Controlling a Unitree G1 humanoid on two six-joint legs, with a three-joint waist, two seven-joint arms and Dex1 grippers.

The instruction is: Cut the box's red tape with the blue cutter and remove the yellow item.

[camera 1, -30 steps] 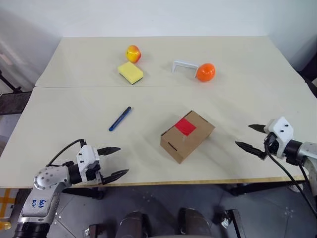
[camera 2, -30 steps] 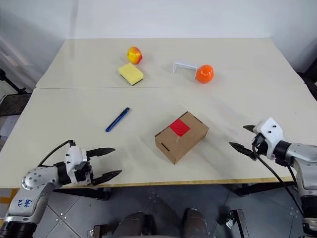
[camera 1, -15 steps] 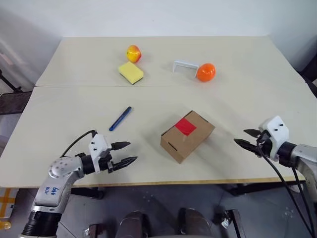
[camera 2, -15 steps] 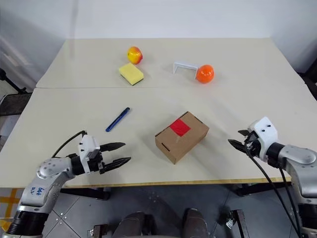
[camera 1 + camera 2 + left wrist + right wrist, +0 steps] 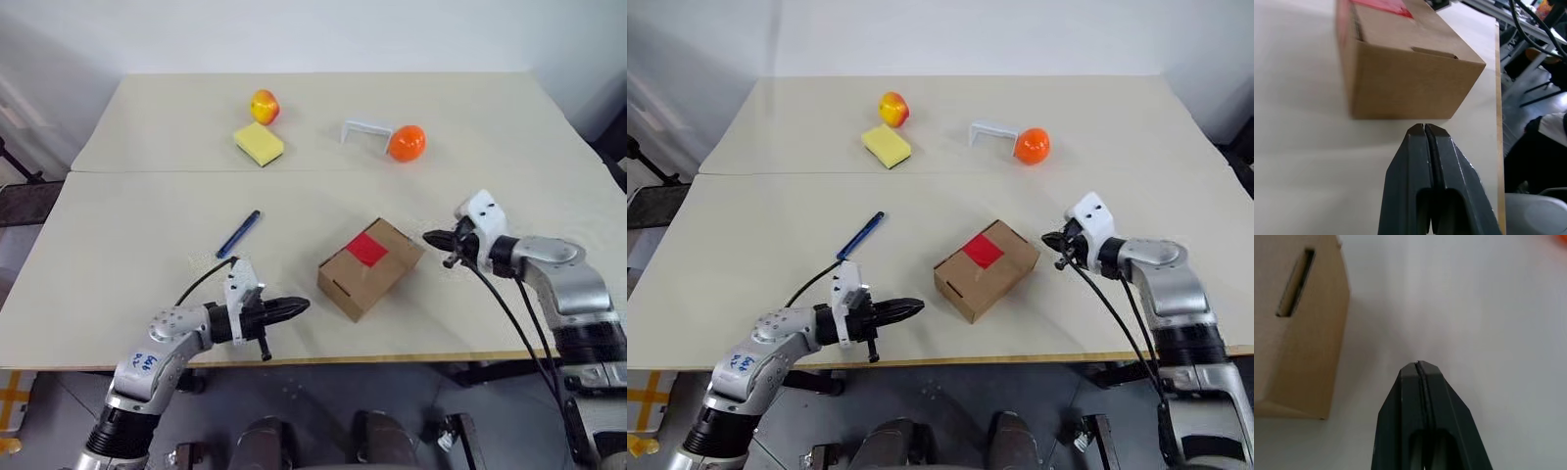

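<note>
Box (image 5: 370,267) near table (image 5: 127,255) front edge, flaps shut, red tape (image 5: 367,248) intact on top. Cutter (image 5: 238,234) flat on table, left of box, apart from it. Left gripper (image 5: 299,305) closed, empty, tips pointing at box's near-left end, not touching. Right gripper (image 5: 432,238) closed, empty, just right of box's far end, small gap. Sponge (image 5: 258,143), apple (image 5: 263,104), orange ball (image 5: 406,143), white handle (image 5: 365,129) far side.

Box (image 5: 370,267) is closed, inside hidden. Left wrist view crops the box's top and red tape (image 5: 1382,7); right wrist view crops the box at the edge, blurred.
</note>
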